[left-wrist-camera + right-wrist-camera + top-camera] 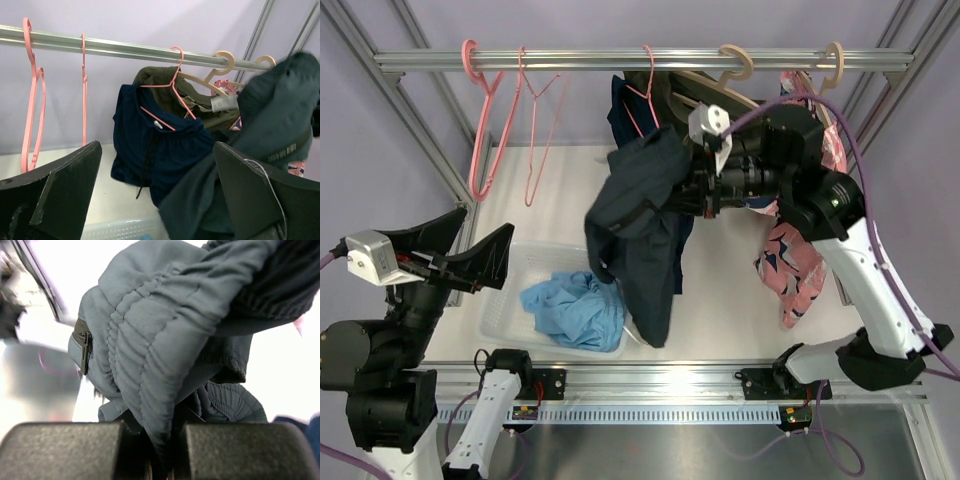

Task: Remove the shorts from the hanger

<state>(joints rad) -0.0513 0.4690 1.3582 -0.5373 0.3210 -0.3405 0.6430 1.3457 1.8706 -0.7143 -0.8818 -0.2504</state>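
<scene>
Below the metal rail of a framed workstation, the right gripper has its jaws pressed together on a bunched fold of the dark slate-navy shorts, holding them in front of the rail. The garment drapes down from the grip, and its lower leg hangs at the right edge of a clear bin on the table. The right wrist view shows gathered grey-blue fabric pinched tight between the two dark pads. The light sky-blue shorts lie crumpled inside the bin. The deep navy shorts, with a dark drawstring dangling, hang from a pink hanger on the rail. Just behind them, olive-green shorts hang on a wooden hanger. A pink pair with navy-and-white pattern hangs at the far right, partly hidden by the right arm. Two more pink hangers hang at the rail's left end. The left gripper hovers over the table's left edge beside the bin, fingers spread wide and holding nothing, pointed toward the rail.
</scene>
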